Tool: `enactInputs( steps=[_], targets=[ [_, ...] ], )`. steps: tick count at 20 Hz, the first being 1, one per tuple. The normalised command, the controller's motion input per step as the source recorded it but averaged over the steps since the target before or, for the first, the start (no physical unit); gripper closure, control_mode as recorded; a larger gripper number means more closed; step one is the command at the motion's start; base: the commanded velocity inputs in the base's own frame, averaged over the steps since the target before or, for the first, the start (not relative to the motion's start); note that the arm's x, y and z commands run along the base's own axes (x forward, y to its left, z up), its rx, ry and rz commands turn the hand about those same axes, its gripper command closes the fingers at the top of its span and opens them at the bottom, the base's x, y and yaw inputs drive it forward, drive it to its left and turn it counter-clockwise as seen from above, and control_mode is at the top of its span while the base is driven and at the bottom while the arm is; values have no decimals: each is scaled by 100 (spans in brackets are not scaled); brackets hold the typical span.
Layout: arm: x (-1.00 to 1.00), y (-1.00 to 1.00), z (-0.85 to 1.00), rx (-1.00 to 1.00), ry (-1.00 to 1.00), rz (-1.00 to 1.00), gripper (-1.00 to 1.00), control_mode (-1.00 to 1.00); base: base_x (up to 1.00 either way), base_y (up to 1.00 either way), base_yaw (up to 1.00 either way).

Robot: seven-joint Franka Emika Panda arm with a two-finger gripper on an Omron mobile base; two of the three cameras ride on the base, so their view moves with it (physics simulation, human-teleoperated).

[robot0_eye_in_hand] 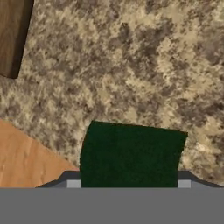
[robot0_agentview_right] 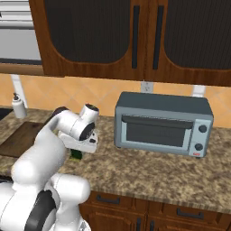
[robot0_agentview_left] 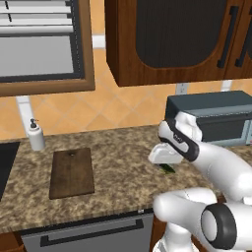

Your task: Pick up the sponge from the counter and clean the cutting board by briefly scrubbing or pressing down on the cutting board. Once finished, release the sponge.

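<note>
Gripper [robot0_eye_in_hand: 129, 183] is holding the sponge [robot0_eye_in_hand: 131, 153], a finger tip showing at either side of it, so I'm reading the jaws as pinching the block. I'm judging the sponge as light and soft, likely to squash under pressure, so I'm wanting the hold across its two short sides, low enough that it doesn't fold or slip out. It is a small flat dark green rectangle with a matte face, held at six o'clock in the hand view above the counter [robot0_eye_in_hand: 144, 65], whose speckled brown-and-tan granite is looking hard and smooth. In the left base view the cutting board [robot0_agentview_left: 72, 172] is lying at nine o'clock from the gripper, well apart: flat dark wood, grained, with a small hole near its far end. Beyond it, at ten o'clock, a white soap dispenser [robot0_agentview_left: 35, 135] is standing upright.
</note>
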Motion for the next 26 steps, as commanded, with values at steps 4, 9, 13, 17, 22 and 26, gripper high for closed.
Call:
enactInputs(
  steps=[4,9,13,17,22,26],
  targets=[
    [9,100,53,0,2,-6,100,-100,0,0,0],
    [1,100,11,0,0,-20,100,-100,0,0,0],
    [3,100,7,-7,-5,-25,100,-100,0,0,0],
    [28,100,21,-27,-6,-16,100,-100,0,0,0],
    [37,98,39,-27,3,-9,100,-100,0,0,0],
    [17,91,24,-18,1,-18,100,-100,0,0,0]
  ],
)
